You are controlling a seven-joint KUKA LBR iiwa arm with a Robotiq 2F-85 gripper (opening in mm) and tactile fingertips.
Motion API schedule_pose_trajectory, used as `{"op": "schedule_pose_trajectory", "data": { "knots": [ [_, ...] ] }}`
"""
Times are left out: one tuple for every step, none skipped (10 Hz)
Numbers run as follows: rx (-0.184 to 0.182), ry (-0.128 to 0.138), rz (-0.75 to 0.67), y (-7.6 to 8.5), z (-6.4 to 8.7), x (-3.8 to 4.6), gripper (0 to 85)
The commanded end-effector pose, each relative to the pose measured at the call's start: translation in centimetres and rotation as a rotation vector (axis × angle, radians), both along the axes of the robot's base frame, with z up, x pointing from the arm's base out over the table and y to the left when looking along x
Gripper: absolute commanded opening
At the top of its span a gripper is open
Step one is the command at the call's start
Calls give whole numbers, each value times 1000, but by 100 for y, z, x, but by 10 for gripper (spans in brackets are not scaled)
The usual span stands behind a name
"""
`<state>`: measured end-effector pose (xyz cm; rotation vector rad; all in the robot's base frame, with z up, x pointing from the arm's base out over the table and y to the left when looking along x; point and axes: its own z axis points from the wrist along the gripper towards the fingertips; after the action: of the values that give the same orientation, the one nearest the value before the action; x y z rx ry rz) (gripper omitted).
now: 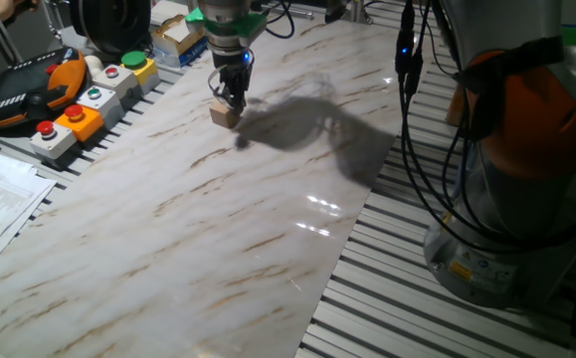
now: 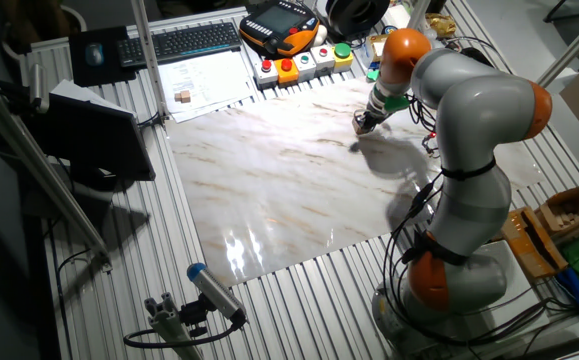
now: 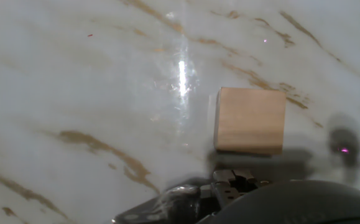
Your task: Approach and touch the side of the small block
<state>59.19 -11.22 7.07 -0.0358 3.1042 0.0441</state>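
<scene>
- hand view puts the block [image 3: 250,120] just ahead of the gripper's dark tip at the bottom edge, sitting flat on the marble sheet [image 3: 74,81], a little right of centre.
- you can't tell from that view whether the tip meets the block's near face; a shadow fills the line between them.
- one fixed view shows the gripper [image 1: 232,96] low over the block [image 1: 225,114], fingers close together with nothing held; it looks closed, and appears to meet the block's top rear edge.
- your main risk: the block is tiny and loose, so any extra push would slide or tip it rather than just touch its side.
- coming down instead of sideways would land on its top, not its side.
- farther off, the button boxes [image 1: 79,109] stand close together along the sheet's edge.
</scene>
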Motion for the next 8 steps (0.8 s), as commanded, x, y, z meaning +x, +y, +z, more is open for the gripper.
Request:
{"op": "schedule_pose_trajectory", "data": {
  "knots": [
    [-3,-2,3,-3,-19,21,7],
    [-3,-4,5,-11,-36,32,7],
    [-3,-5,5,-22,-46,40,7],
    [-6,-8,4,-28,-53,44,7],
    [-10,-14,4,-39,-56,42,7],
    [-15,-24,3,-51,-62,33,7],
    [-18,-30,-1,-56,-68,28,7],
    [-21,-33,-1,-61,-83,23,7]
  ]
}}
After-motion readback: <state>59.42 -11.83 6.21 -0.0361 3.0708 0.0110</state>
